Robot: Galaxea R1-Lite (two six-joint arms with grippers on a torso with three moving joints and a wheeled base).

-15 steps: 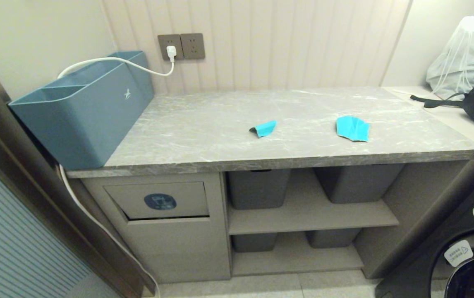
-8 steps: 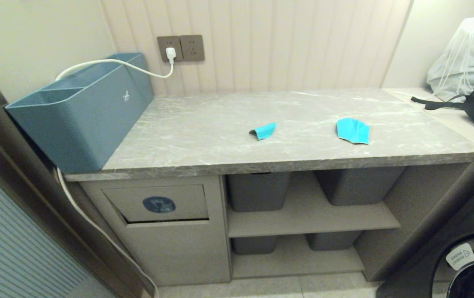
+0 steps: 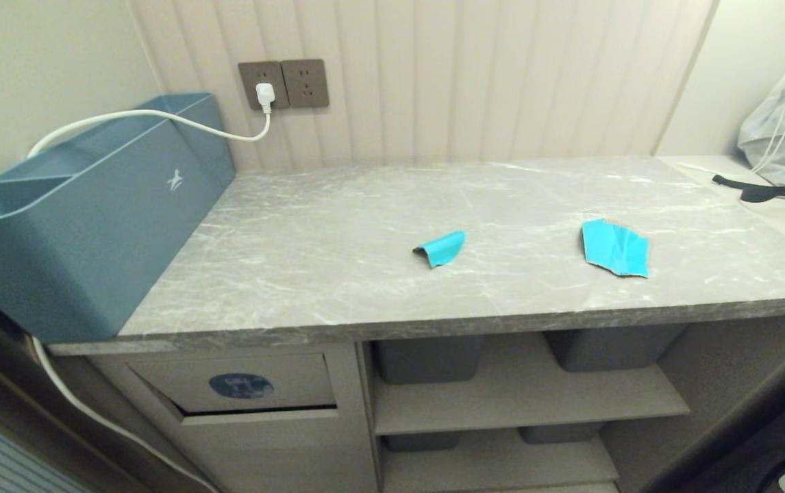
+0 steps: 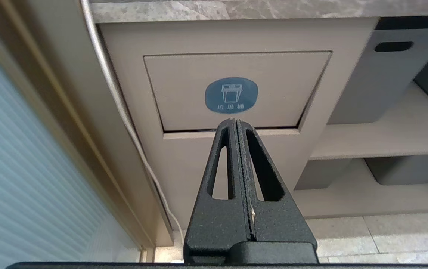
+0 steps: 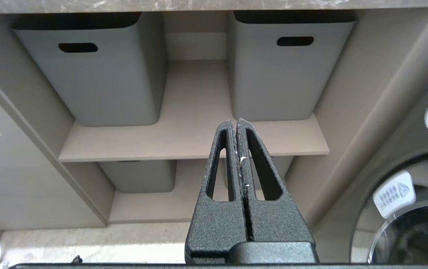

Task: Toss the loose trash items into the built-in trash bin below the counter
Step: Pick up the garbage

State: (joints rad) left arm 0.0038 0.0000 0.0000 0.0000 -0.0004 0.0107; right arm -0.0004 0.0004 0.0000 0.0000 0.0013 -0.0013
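Nothing binned yet, I judge: two turquoise scraps lie on the worktop, at about 6 and 4 o'clock of its centre. Left claw and right claw are closed and empty (both low, facing the cabinet). Bin flap sits under the worktop at 7 o'clock; every pickup remains.

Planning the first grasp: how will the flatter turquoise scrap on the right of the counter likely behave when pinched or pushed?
The flatter scrap looks like thin creased paper, so probably floppy and very light. It lies nearly flat on the counter, so fingers may slide it rather than get under it. Its creases suggest it would crumple, not break.
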